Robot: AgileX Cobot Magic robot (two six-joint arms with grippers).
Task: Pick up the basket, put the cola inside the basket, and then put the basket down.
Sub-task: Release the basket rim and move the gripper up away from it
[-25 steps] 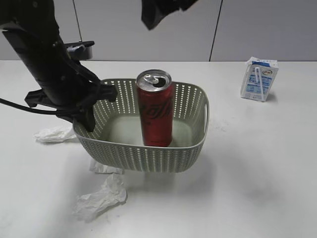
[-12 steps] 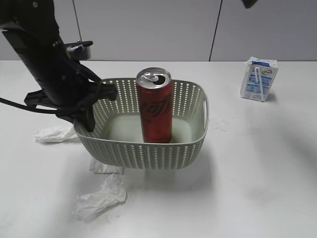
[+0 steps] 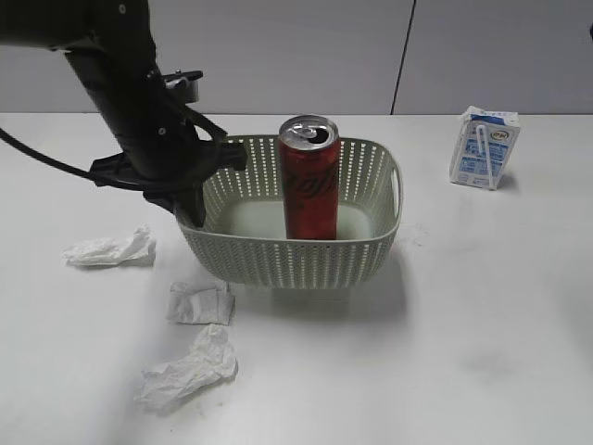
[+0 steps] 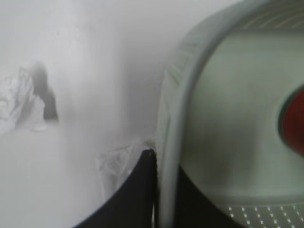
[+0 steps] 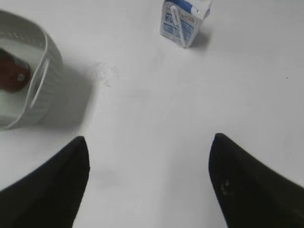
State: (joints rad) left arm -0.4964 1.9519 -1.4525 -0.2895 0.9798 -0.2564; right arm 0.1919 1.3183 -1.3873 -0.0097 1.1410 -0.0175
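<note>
1. The step in hand looks like the last one: setting the basket [image 3: 298, 248] down. The cola [image 3: 310, 190] already stands upright inside it, near the middle of the floor.
2. The left gripper [image 3: 190, 211] is clamped on the basket's left rim, one finger [image 4: 137, 190] outside the wall and the other inside. In the left wrist view the rim curves down between the two fingers.
3. The basket appears to sit slightly above the worktop [image 3: 482, 315], with a shadow under its base. Whether it touches the surface I cannot tell.
4. The next move calls for lowering it level, so the tall can does not tip, and then letting go of the rim.
5. The right gripper [image 5: 148, 176] hangs spread wide and empty above bare worktop, with the basket off to its left.
6. Crumpled paper [image 3: 188, 367] lies near the basket's left side.
</note>
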